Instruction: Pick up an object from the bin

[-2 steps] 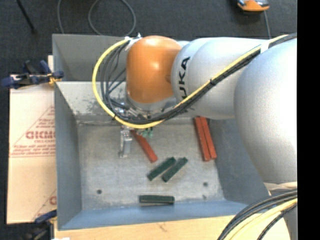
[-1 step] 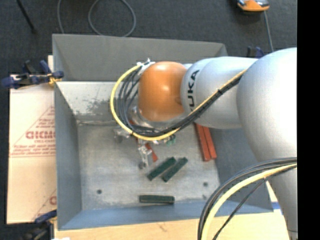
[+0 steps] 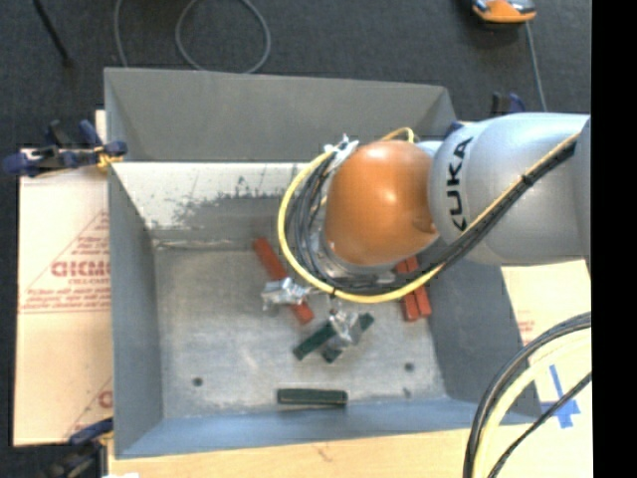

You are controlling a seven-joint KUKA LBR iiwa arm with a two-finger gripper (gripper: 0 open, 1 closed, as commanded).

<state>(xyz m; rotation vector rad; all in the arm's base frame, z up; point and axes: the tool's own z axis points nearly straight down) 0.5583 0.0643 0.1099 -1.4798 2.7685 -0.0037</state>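
Looking down from above, the gripper (image 3: 314, 309) is low in the middle of the bin (image 3: 199, 342), its two fingers spread apart over the end of a red stick (image 3: 270, 258), with a dark green block (image 3: 317, 346) just beside it.

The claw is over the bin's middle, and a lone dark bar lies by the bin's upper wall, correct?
No: the camera view shows the dark bar by the lower wall; the claw is over the middle of the bin.

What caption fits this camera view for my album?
Robot gripper over red stick and dark green block in grey bin.
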